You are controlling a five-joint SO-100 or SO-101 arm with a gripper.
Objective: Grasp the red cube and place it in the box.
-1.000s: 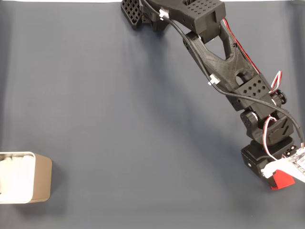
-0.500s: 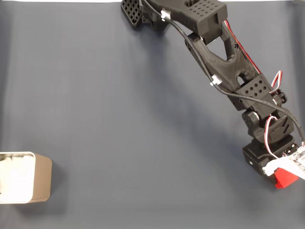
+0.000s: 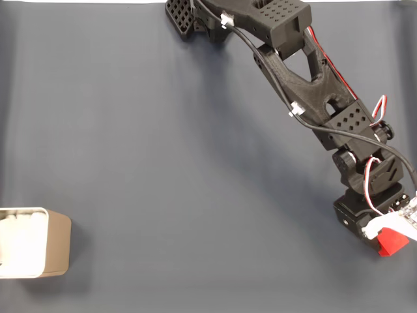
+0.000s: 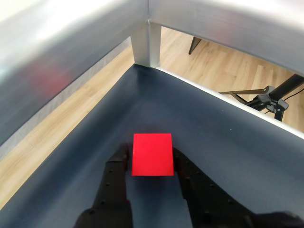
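Observation:
The red cube lies at the far right of the dark mat, half hidden under the black arm's wrist in the fixed view. In the wrist view the red cube sits between my two black fingers, which press against its left and right faces. My gripper is shut on it, low over the mat. The box, tan with a white interior, stands at the far left edge of the fixed view, a long way from the cube.
The arm's base is at the top middle of the mat. In the wrist view a metal frame rail with a corner post borders the mat just ahead. Beyond it are wooden floor and a tripod foot.
The gripper and the red cube have shifted slightly to the right, towards the mat's edge. The box has not moved.

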